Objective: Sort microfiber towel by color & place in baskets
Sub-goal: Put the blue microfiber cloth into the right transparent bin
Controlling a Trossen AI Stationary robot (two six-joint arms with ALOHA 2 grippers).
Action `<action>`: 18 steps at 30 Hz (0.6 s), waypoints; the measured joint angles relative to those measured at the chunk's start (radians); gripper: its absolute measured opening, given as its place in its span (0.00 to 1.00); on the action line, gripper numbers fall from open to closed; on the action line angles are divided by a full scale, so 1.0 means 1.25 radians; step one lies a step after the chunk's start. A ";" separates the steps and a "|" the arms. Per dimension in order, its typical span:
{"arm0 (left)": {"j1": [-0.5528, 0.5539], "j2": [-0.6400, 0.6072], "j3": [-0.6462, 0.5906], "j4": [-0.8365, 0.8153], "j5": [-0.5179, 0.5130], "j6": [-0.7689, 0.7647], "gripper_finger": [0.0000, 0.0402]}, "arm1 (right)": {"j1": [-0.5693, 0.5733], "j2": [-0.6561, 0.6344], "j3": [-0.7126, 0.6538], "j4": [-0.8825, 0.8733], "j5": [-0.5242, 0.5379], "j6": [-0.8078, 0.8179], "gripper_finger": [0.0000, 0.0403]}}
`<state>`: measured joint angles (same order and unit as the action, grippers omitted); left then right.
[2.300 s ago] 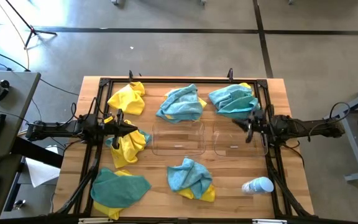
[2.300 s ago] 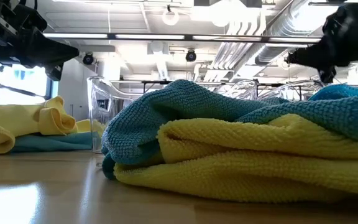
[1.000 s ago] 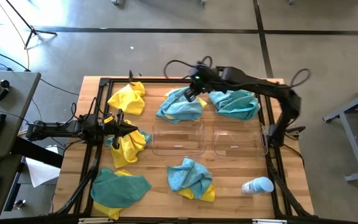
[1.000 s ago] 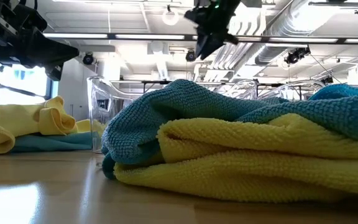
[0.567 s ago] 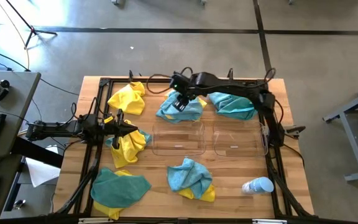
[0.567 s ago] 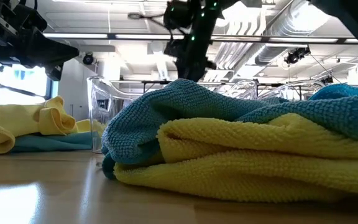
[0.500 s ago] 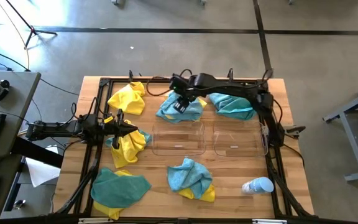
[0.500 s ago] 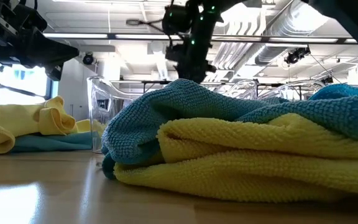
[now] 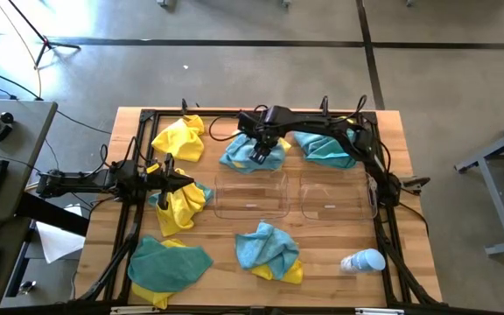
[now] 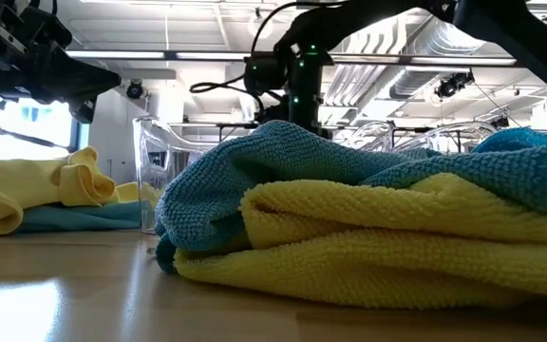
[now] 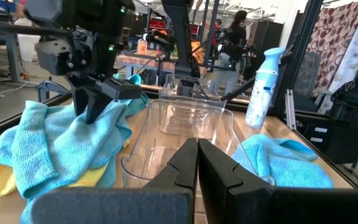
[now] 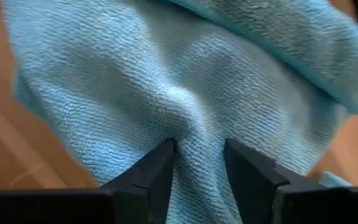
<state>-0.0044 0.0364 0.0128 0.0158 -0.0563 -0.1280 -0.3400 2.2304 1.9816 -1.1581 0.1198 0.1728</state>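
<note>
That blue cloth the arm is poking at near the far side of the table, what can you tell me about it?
The teal-blue towel is a soft, looped microfiber cloth, crumpled in a loose heap on the wooden table, just beyond the left clear basket. A little yellow peeks out at its edge. The right gripper presses into its top, fingers parted with a fold of the fabric bunched between them. It is not lifted off the table.

Nothing here is showing readable text: the spray bottle (image 11: 261, 87) is carrying no legible label, and no brand, number or sign is standing out anywhere.
</note>
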 joint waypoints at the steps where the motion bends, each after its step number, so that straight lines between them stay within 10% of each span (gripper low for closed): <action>1: 0.000 0.000 0.000 0.000 0.000 0.000 0.00 | -0.001 0.002 0.000 0.000 -0.013 0.001 0.30; 7: 0.000 0.000 0.000 0.000 0.000 0.000 0.00 | -0.001 -0.006 0.000 -0.011 -0.041 0.006 0.03; 18: 0.000 0.000 0.000 0.000 0.000 0.000 0.00 | 0.021 -0.176 0.001 -0.019 0.044 0.106 0.02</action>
<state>-0.0044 0.0367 0.0128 0.0158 -0.0560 -0.1280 -0.3143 2.0104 1.9827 -1.1812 0.1748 0.3052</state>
